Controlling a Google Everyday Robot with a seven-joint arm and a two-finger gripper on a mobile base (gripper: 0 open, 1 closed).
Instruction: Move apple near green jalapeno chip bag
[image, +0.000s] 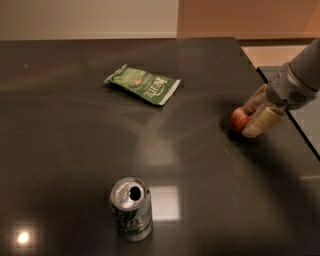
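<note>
1. Dark and glossy, the table (60, 125) fills nearly the whole view. Behind its far edge runs a pale wall (85, 20), which gives way to an orange-brown panel (250, 17) toward the far right corner. A strip of light floor (272, 52) shows past the right edge.
2. Near the front edge, somewhat left of the middle, a silver-green soda can (131, 209) stands upright with its top opened. A bright square reflection lies on the table just to its right.
3. Toward the far edge, almost straight behind the can and well apart from it, the green jalapeno chip bag (142, 84) lies flat. Its long side slants from far-left to near-right, and the white "Kettle" lettering is at its right end.
4. Close to the right edge, about midway between the far and front edges, the apple (238, 119) sits on the table, red with a paler patch. It is well apart from the bag, to the bag's right and a little nearer the front. The can stands well off the line between the two.
5. The pincer (246, 120) reaches in from the right edge and is closed about the apple. One pale finger (254, 99) lies against the apple's rear and the other against its front-right side, hiding that part of the fruit.
6. Behind the pincer, the grey arm (292, 90) slants up and out of view over the right edge, with its shadow dark on the table below.
</note>
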